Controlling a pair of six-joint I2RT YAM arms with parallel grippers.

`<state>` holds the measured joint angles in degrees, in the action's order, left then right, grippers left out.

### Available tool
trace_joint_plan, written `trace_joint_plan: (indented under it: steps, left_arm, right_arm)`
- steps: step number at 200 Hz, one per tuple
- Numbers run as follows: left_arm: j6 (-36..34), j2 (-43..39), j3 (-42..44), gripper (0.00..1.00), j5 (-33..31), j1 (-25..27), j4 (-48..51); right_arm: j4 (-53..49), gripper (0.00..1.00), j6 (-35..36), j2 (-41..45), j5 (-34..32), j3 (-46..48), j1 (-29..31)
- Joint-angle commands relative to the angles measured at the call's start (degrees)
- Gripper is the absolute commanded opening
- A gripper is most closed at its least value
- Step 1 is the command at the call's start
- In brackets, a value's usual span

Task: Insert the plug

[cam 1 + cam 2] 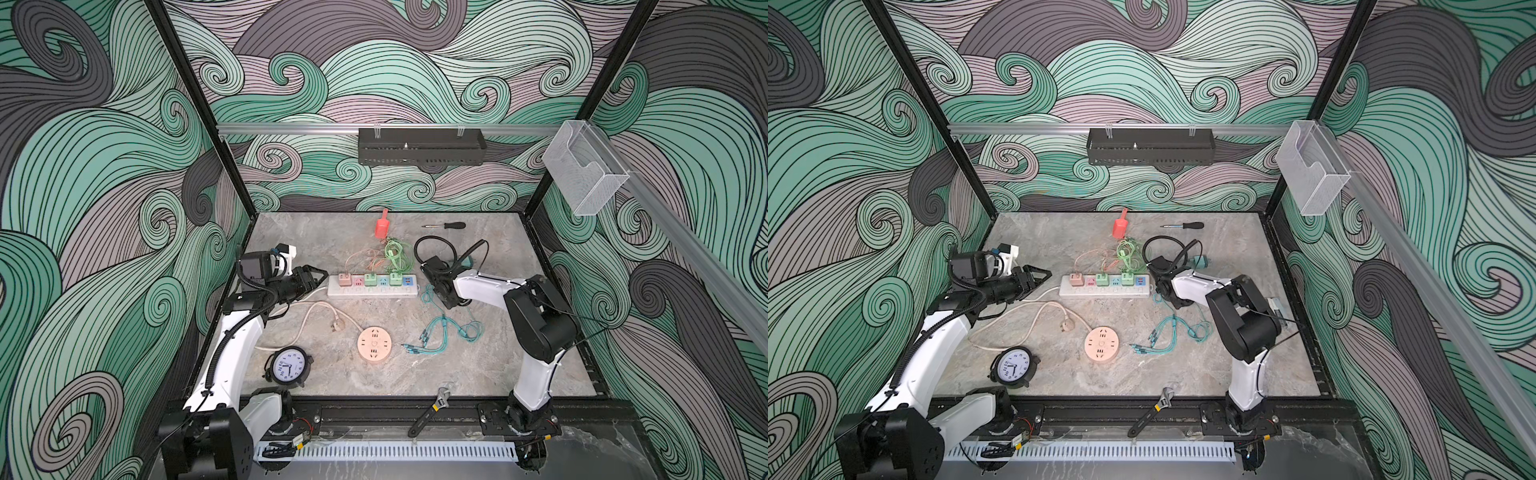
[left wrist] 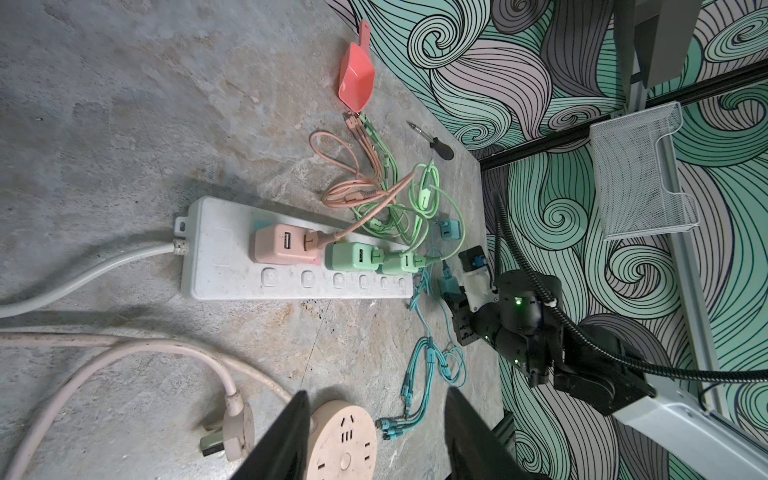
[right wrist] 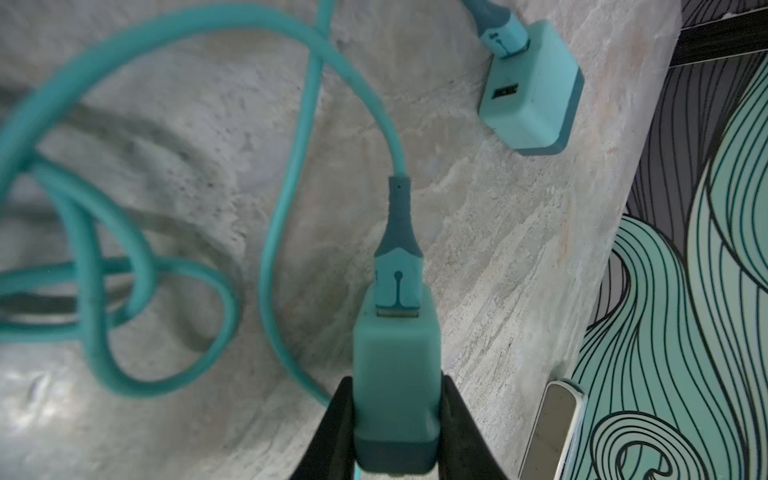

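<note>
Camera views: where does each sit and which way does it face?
Top views: high over the front edge, looking down across the table; both arms show.
Left wrist: on the left arm, facing along the power strip toward the right arm; open left pincer shows.
Right wrist: on the right arm, facing the table; right pincer shut on teal charger.
Shared: left wrist and top views show the round socket.

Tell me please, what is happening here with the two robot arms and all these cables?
The right gripper is shut on a teal cube-shaped charger plug with a teal cable in it, just beyond the right end of the long white power strip. It is not yet inserted. The left gripper is open and empty near the strip's left end. One pink charger and two green chargers already sit in the strip.
</note>
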<state>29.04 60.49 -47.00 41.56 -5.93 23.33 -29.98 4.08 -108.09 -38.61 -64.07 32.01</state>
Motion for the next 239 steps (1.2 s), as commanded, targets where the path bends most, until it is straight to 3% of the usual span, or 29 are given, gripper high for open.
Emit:
trace_joint_plan:
  steps: [1,55,101,125,163,203,239]
  left_arm:
    - [-1.17,-1.84,-1.69,0.55,-0.55,-0.48,1.22]
    - [-1.41,-2.91,-1.27,0.55,-1.75,-0.52,0.94]
    - [-1.61,-2.74,-1.38,0.55,-1.70,-0.54,1.08]
    - [-1.92,-2.74,-1.42,0.55,-1.62,-0.49,1.11]
    - [-1.81,-2.62,-1.44,0.55,-1.40,-0.50,0.77]
    - [-2.15,-2.37,-2.13,0.56,-0.53,-0.52,0.76]
    - [-3.25,-2.65,-3.50,0.56,0.12,-0.53,2.15]
  right_arm:
    - [-1.71,0.17,-0.97,-1.83,0.70,-0.61,1.15]
    - [-2.20,0.48,-4.40,2.59,13.11,-0.37,1.56]
    - [-3.28,0.59,-5.70,7.26,20.43,-1.14,0.88]
    - [-3.34,0.67,-7.22,11.92,27.43,-0.75,-2.04]
    - [-2.68,0.70,-7.98,16.72,40.34,-0.41,-11.77]
    - [-4.29,0.70,-6.50,13.76,55.34,-2.60,-20.03]
    - [-3.47,0.69,-5.76,9.26,60.05,-3.16,-22.33]
